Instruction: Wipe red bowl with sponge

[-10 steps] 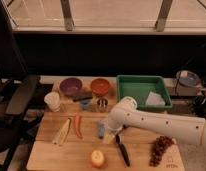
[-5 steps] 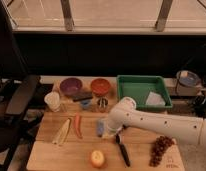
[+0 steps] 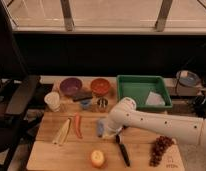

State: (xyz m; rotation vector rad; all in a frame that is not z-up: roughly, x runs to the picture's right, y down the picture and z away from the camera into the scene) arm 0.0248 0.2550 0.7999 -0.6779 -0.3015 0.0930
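Room: dark window wall with pale frame bars, a black chair (image 3: 20, 100) at the left.
Surface: wooden worktop (image 3: 141, 161), lit from above.

Back edge, left to right:
- purple bowl (image 3: 71, 86)
- red bowl (image 3: 100, 86), just beside the purple one, upright, well apart from the arm's tip
- green tray (image 3: 127, 91) with a white cloth (image 3: 155, 99) in its right part

In front of the bowls: white cup (image 3: 52, 101), small blue cup (image 3: 86, 104), metal tin (image 3: 102, 103).

Middle, left part: a pale yellow piece (image 3: 62, 132) (kind unclear) and a carrot (image 3: 77, 125), side by side.

Front edge: round yellow fruit (image 3: 98, 158), black-handled knife (image 3: 122, 150), grapes (image 3: 158, 148) toward the right corner.

Robot: white arm (image 3: 161, 127) reaching in from the right, low over the middle of the worktop. Its gripper (image 3: 104, 131) is drawn narrow, close beside the sponge (image 3: 99, 127), a light-blue block lying just right of the carrot.
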